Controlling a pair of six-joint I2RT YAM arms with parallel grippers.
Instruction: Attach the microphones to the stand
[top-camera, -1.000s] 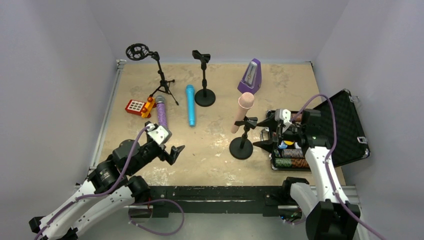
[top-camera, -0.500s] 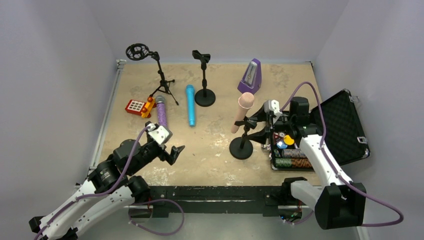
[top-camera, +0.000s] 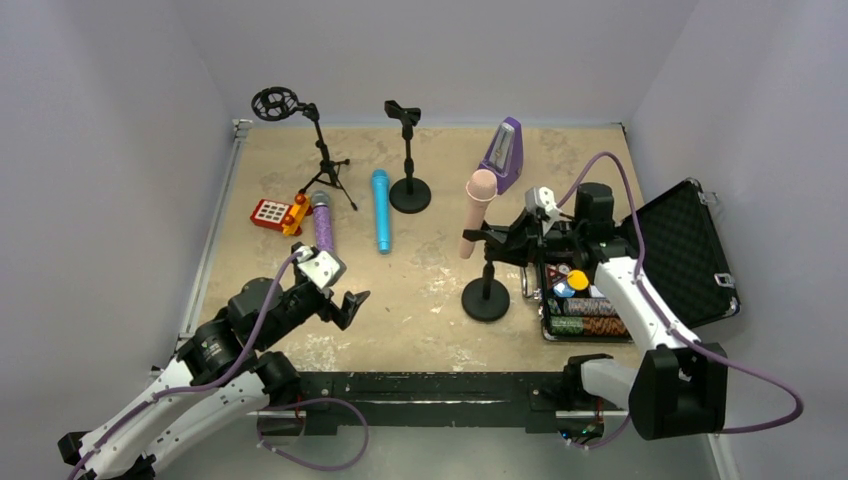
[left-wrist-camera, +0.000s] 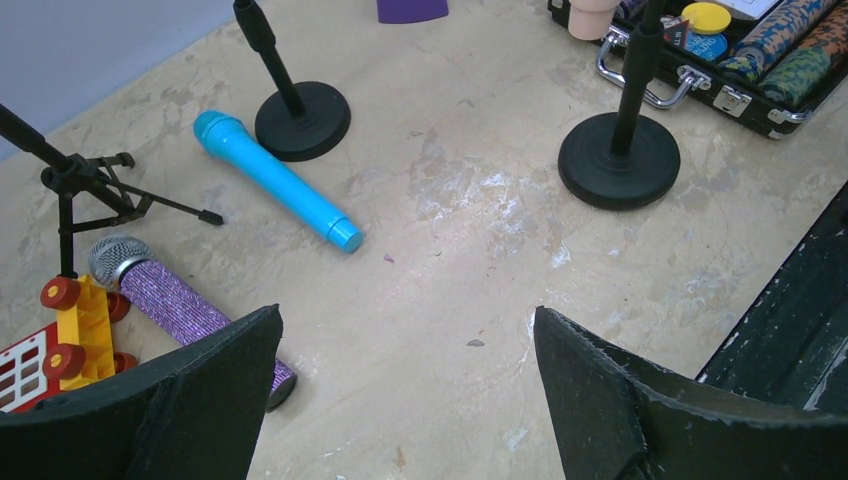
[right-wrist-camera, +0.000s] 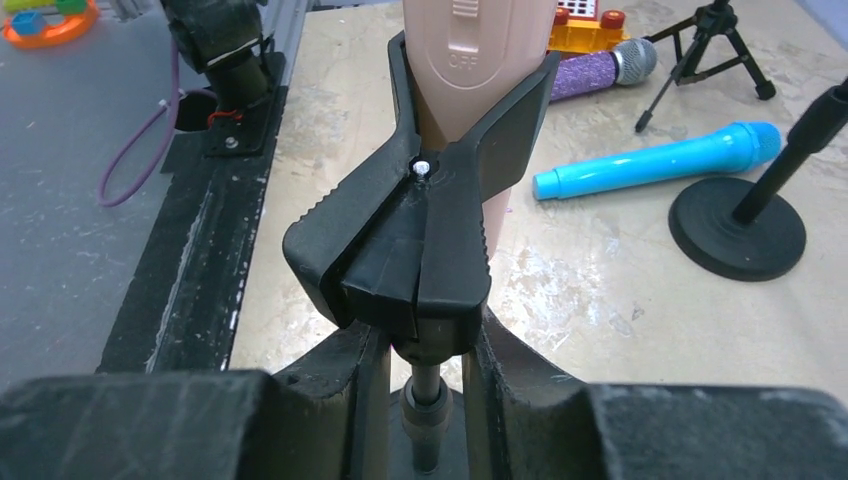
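"How far along was it?"

"One of three. The pink mic (top-camera: 480, 200) sat tilted in the clip (right-wrist-camera: 425, 240) of the near stand (top-camera: 486, 300), and the right claw (top-camera: 498, 243) was clenched on that clip."

"And the others?"

"Both lay flat on the table (top-camera: 560, 160). The blue mic (top-camera: 381, 210) was at nine o'clock of the far stand (top-camera: 409, 195), with the purple mic (top-camera: 323, 225) at nine o'clock of the blue. The left claw (left-wrist-camera: 405, 325) hung released, holding nothing. I'd judge two mics were left."
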